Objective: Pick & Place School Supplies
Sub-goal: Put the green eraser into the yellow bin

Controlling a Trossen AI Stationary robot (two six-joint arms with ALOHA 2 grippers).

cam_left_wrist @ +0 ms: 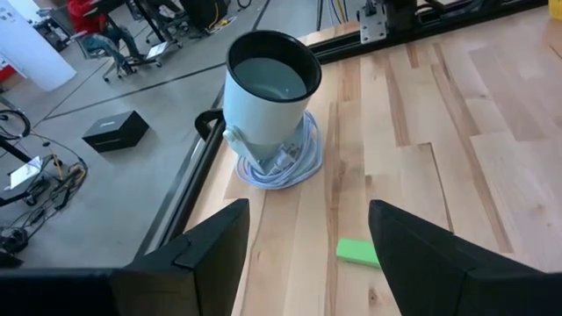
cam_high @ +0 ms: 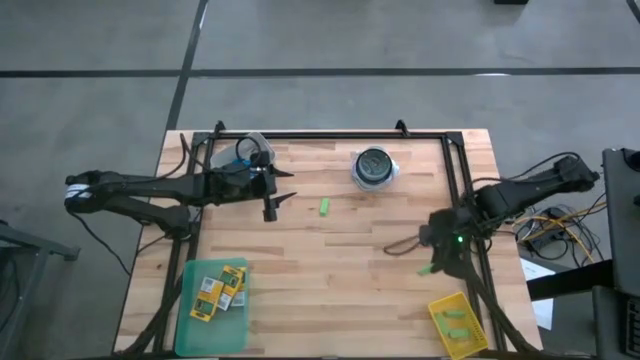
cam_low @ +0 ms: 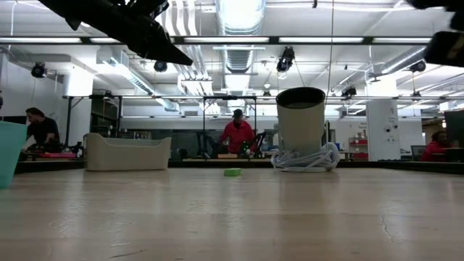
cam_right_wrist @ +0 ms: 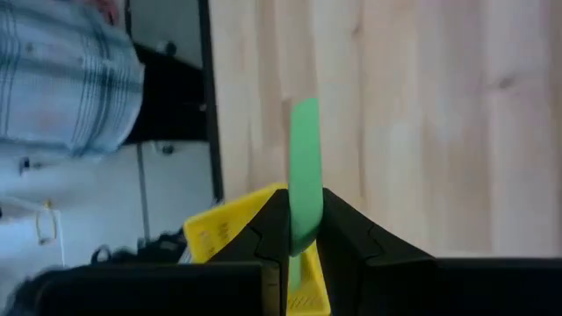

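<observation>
My right gripper (cam_right_wrist: 305,221) is shut on a small light-green eraser block (cam_right_wrist: 305,158), above the table's right side (cam_high: 430,268), just on the far side of the yellow bin (cam_high: 458,325). The bin has more green blocks in it. My left gripper (cam_left_wrist: 307,254) is open and raised over the table's left-centre (cam_high: 277,200). A second green block (cam_left_wrist: 358,253) lies flat on the wood just ahead of it (cam_high: 325,207), also visible in the low view (cam_low: 233,172). Yellow-and-green crayon boxes (cam_high: 220,288) lie in the green tray (cam_high: 190,335). No scissors show. My right gripper pinches the green block between its two fingers (cam_right_wrist: 342,230) by one end (cam_right_wrist: 305,204). The rest of the block sticks out past the fingertips. The block is lifted clear of the table, with the yellow bin (cam_right_wrist: 233,230) beneath and beside it.
A white cup (cam_high: 375,168) stands on a coil of white cable near the far edge, beyond the loose block. A black frame rail (cam_high: 330,135) runs round the table. Bare wood lies between the two arms. People sit in the room beyond (cam_low: 237,134).
</observation>
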